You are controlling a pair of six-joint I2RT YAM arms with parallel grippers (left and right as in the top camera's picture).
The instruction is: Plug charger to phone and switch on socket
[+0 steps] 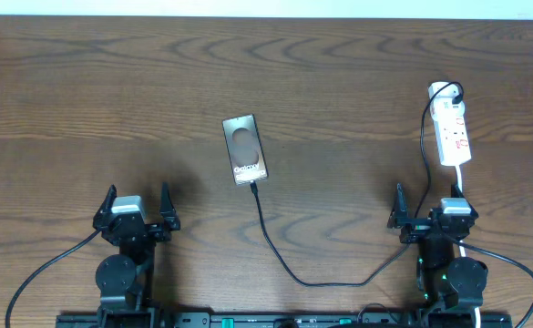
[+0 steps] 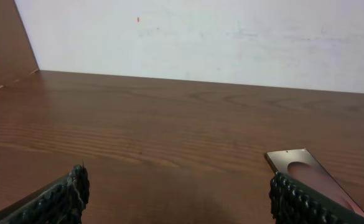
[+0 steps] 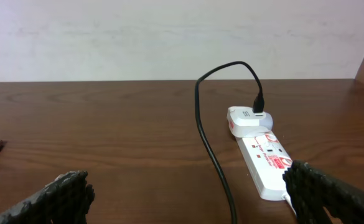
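The grey-bronze phone [image 1: 245,149] lies mid-table with "Galaxy" lettering near its front end; its far corner shows in the left wrist view [image 2: 303,171]. The black charger cable [image 1: 284,262] runs from the phone's near end, where its tip touches the phone, loops toward the front and up to a white adapter on the white power strip [image 1: 451,128] at the right, also in the right wrist view [image 3: 266,160]. My left gripper [image 1: 138,211] is open and empty, front left. My right gripper [image 1: 435,208] is open and empty, just in front of the strip.
The strip's white cord [image 1: 460,182] runs toward the front past my right arm. A white wall [image 2: 200,37] stands behind the table's far edge. The wooden tabletop [image 1: 111,100] is bare to the left and behind.
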